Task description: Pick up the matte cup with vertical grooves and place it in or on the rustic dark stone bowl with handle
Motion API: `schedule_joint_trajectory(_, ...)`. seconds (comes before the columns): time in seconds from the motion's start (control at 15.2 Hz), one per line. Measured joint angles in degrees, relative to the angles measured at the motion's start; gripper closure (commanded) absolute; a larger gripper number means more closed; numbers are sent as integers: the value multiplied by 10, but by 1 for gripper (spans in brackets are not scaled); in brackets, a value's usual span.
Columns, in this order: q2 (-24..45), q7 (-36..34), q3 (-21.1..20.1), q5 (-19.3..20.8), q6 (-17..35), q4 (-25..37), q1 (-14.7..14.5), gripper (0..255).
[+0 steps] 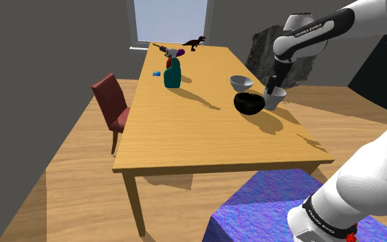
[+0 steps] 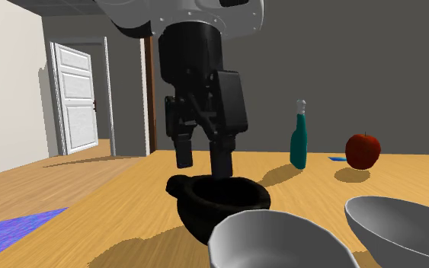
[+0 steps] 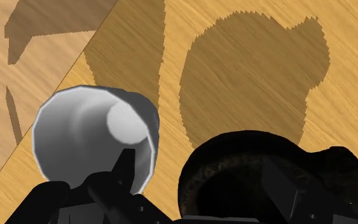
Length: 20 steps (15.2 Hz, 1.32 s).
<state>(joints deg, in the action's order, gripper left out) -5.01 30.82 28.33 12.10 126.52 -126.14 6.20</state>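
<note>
A pale grey cup (image 1: 274, 98) stands upright on the wooden table (image 1: 185, 137), close beside a black stone bowl with a stubby handle (image 1: 249, 103). My black gripper (image 1: 273, 86) hangs just above them, open and holding nothing. From the wrist, one finger (image 3: 123, 168) hangs over the cup (image 3: 88, 137) at its rim and the other over the bowl (image 3: 266, 181). In the second exterior view the gripper (image 2: 203, 164) hovers with its fingers apart over the bowl (image 2: 220, 199), and the cup (image 2: 281, 240) stands in front.
A grey bowl (image 1: 240, 83) sits behind the black one; it is the grey bowl (image 2: 407, 221) at the second exterior view's right. Farther along the table are a teal bottle (image 1: 172, 72), a red apple (image 2: 363, 150) and a toy dinosaur (image 1: 194, 42). A red chair (image 1: 113, 103) stands beside the table.
</note>
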Motion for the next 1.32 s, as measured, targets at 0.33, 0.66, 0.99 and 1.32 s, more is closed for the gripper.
schedule_joint_trajectory(0.33, 83, 54, 16, -41, 43, 45, 11, 0)
schedule_joint_trajectory(0.66, 115, 69, 17, -59, 78, 41, 18, 0)
schedule_joint_trajectory(0.99, 123, 72, 18, -64, 91, 36, 20, 0)
schedule_joint_trajectory(1.32, 122, 71, 17, -63, 92, 34, 19, 255)
